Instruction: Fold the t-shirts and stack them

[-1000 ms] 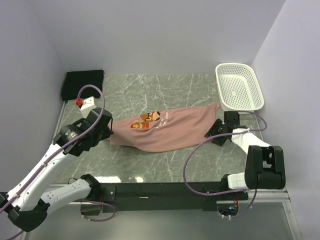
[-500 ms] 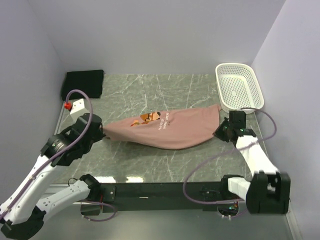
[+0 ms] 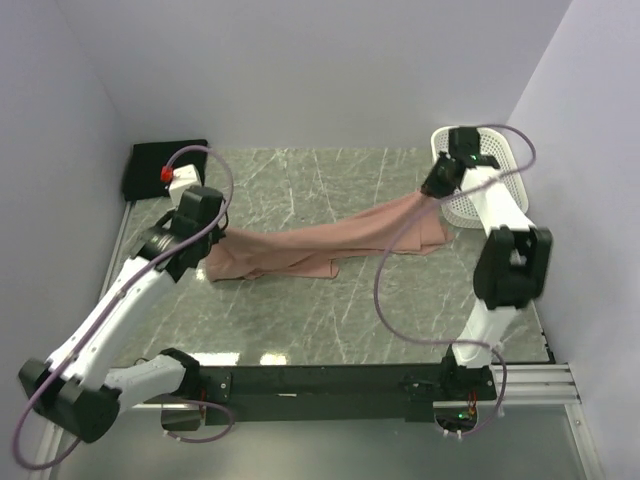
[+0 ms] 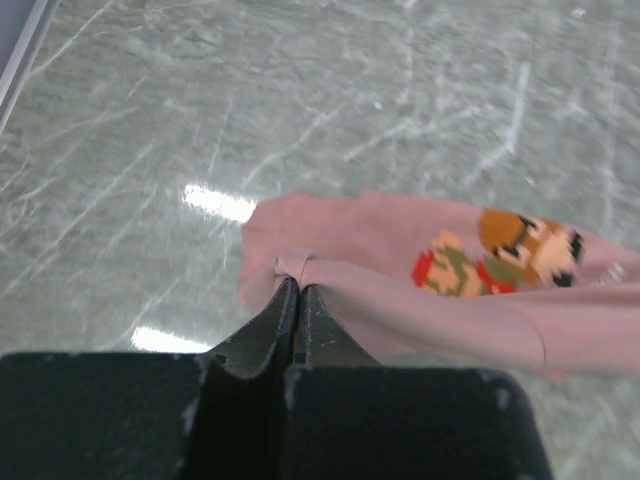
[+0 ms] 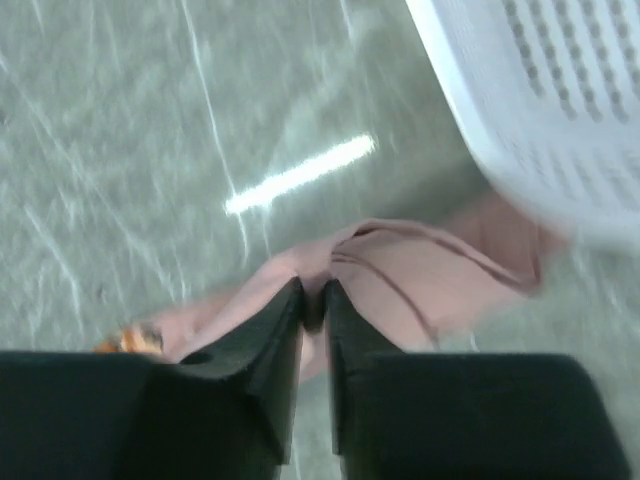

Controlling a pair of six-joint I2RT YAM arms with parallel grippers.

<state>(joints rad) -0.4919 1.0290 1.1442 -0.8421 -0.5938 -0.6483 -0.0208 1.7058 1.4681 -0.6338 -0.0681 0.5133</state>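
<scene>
pink t-shirt is stretched between the left fingers and right fingers, both clenched on its fabric.

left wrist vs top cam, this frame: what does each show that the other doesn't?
Left wrist only: the cartoon print on the pink t-shirt, and the left gripper pinched shut on its edge. Top only: the black folded t-shirt in the far-left corner, the white basket, and the right gripper holding the shirt's other end raised. Both: the pink t-shirt and the marble table.
</scene>
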